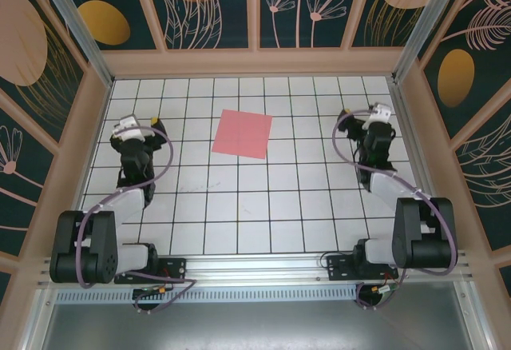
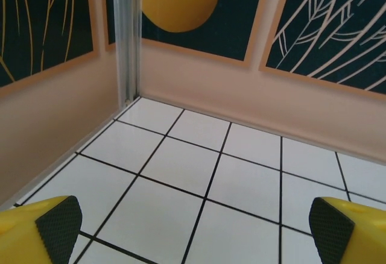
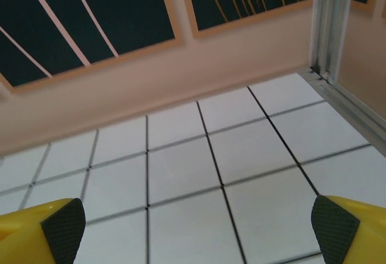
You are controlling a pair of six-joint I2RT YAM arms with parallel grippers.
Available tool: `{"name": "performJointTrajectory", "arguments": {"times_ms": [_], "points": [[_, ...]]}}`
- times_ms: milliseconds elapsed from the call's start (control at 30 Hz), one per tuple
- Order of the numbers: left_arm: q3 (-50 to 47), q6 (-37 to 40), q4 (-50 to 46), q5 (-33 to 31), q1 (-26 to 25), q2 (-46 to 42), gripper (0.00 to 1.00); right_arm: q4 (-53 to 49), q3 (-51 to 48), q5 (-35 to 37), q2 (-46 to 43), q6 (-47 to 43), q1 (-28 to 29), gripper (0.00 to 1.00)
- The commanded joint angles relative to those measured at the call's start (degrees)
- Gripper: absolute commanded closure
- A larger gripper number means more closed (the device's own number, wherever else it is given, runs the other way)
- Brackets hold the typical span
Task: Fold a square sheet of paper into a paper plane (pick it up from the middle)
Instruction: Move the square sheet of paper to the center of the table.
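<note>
Top external view: 1 pink sheet [image 1: 242,134] is laid flat at the upper centre of 1 gridded board [image 1: 239,206]. In the wrist views, the left gripper [image 2: 193,231] and right gripper [image 3: 196,231] are seen spread wide, 2 dark pads [image 2: 59,228] each, over white tiles.

Open board [image 1: 239,206] all round the paper [image 1: 242,133] (walls [image 1: 255,63] hem it)

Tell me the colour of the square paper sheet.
The paper is plain pink-red; the top external view shows it best.
</note>
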Motion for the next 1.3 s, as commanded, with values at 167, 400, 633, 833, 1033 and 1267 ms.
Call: {"name": "performJointTrajectory", "arguments": {"times_ms": [167, 400, 633, 833, 1033, 1267], "points": [[15.17, -13.99, -32.53, 1.90, 0.54, -2.14, 0.02, -30.39, 22.16, 1.21, 16.17, 11.23, 14.11, 0.01], [18.44, -15.96, -39.66, 2.96, 0.54, -3.66, 0.01, -36.45, 36.21, 7.74, 31.90, 9.72, 27.57, 0.01], [19.33, -15.70, -42.30, 5.30, 0.51, -4.45, 0.02, -47.15, 52.26, 9.85, 46.09, 7.32, 35.06, 0.01], [18.91, -14.78, -42.27, 5.39, 0.51, -4.90, 0.01, -54.62, 63.74, 12.35, 54.73, 5.47, 38.50, 0.01], [18.72, -14.72, -42.19, 5.31, 0.52, -4.79, 0.02, -58.92, 66.85, 13.21, 57.88, 4.46, 38.96, 0.01], [18.72, -14.38, -42.27, 4.90, 0.49, -4.63, 0.01, -62.31, 57.10, 13.18, 54.80, -1.54, 38.91, 0.01]]}}
